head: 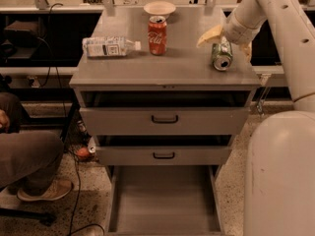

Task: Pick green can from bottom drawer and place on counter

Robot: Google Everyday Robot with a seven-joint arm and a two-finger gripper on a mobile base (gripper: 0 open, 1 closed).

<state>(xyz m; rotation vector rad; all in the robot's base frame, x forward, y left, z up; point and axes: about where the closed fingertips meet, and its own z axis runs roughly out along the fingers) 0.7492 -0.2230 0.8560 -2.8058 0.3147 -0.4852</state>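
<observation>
The green can [222,58] lies tilted on the right side of the counter [167,68], its silver top facing the camera. My gripper [222,50] hangs just above and behind it. Its yellowish fingers [209,35] are spread to either side of the can and stand apart from it. The bottom drawer [165,200] is pulled out at the foot of the cabinet, and its flat grey floor holds nothing.
A red Coca-Cola can [157,35], a plastic bottle lying on its side [109,46] and a small bowl [159,8] are on the counter. The two upper drawers [165,119] are slightly open. A person's leg and shoe [34,161] are at the left.
</observation>
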